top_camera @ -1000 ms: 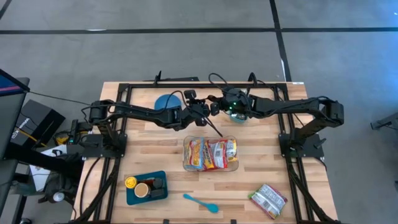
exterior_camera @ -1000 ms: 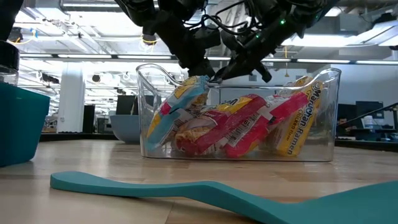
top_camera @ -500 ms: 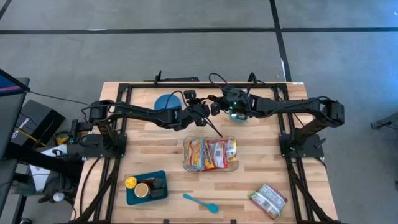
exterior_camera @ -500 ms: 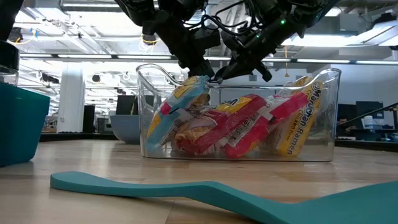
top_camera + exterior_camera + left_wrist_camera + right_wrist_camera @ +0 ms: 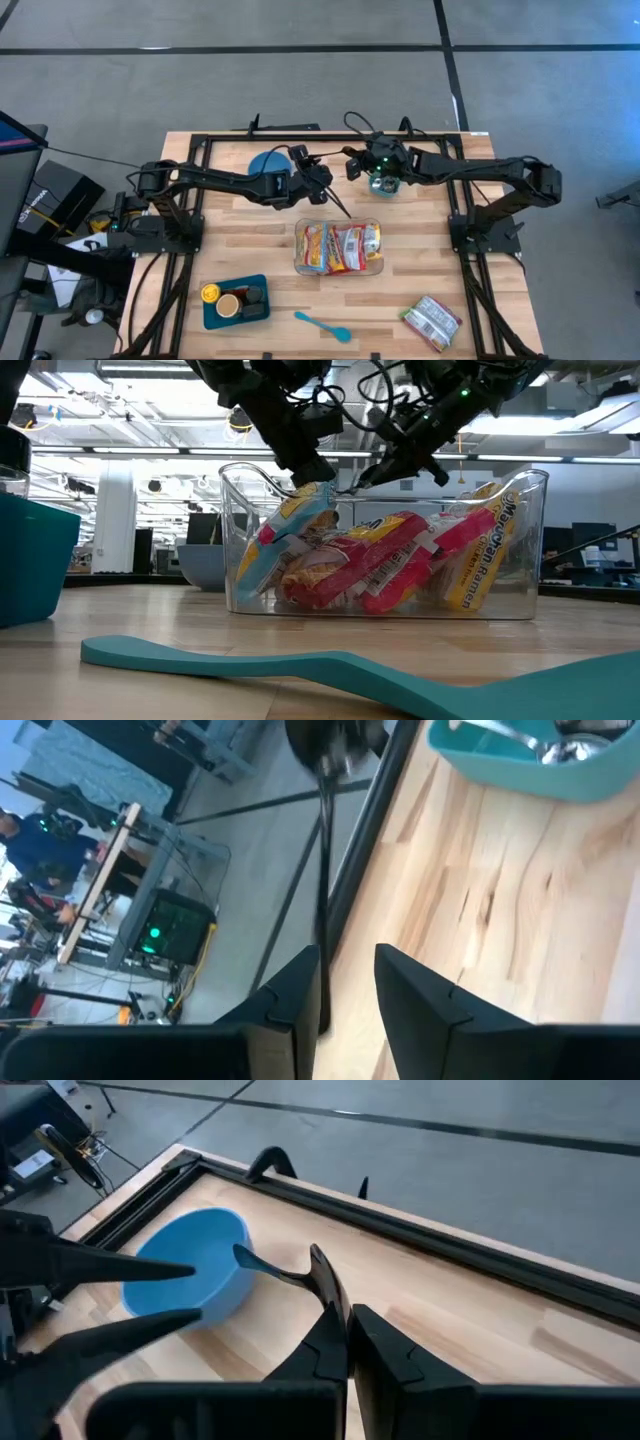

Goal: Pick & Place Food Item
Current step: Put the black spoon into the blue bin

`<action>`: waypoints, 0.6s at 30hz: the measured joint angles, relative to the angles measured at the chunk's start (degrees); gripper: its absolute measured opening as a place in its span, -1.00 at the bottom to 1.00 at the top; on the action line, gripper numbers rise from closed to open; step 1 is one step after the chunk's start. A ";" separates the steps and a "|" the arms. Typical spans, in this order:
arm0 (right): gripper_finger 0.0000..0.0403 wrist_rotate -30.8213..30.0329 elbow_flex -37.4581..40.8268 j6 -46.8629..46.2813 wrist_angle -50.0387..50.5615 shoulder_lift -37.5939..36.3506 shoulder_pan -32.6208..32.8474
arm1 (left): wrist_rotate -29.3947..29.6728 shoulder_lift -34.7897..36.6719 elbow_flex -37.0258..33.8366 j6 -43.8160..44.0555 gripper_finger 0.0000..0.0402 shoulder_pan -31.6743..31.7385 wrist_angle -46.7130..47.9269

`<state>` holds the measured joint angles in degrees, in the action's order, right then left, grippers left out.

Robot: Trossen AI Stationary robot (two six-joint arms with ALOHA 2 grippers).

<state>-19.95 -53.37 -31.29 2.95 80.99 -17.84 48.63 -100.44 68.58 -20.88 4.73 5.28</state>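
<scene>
"Maruchan Ramen" was read on a packet point(image 5: 478, 555) in the clear bin point(image 5: 385, 600); the left gripper point(image 5: 345, 990) was narrowly parted, the right gripper point(image 5: 347, 1342) closed on a thin dark utensil.

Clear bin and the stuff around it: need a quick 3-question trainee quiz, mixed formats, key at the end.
1. True or false: the clear bin holding ramen packets stands between the two arm bases in the high view.
2. Multiple choice: what lies on the table just in front of the bin, toward the near edge? A) a teal spatula B) a glass jar C) a red cup
3. Fill in: the left gripper hovers beside the blue ____ at the back of the table.

Key: 1 true; 2 A; 3 bowl.
</scene>
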 joint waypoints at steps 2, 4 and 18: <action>-1.00 -0.58 1.05 0.37 0.56 -1.82 -0.26 | 0.01 0.00 0.00 0.37 -0.55 0.00 0.56; -1.00 -2.16 1.27 0.42 3.20 -3.73 -0.31 | 0.01 0.00 0.00 0.39 -0.55 0.00 1.06; -1.00 -16.92 1.29 -0.24 21.94 -13.92 2.53 | -0.04 0.00 0.00 6.71 -0.55 0.00 1.42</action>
<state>-36.87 -52.08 -31.52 24.89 67.07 -15.31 48.58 -100.44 68.58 -14.17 4.73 6.70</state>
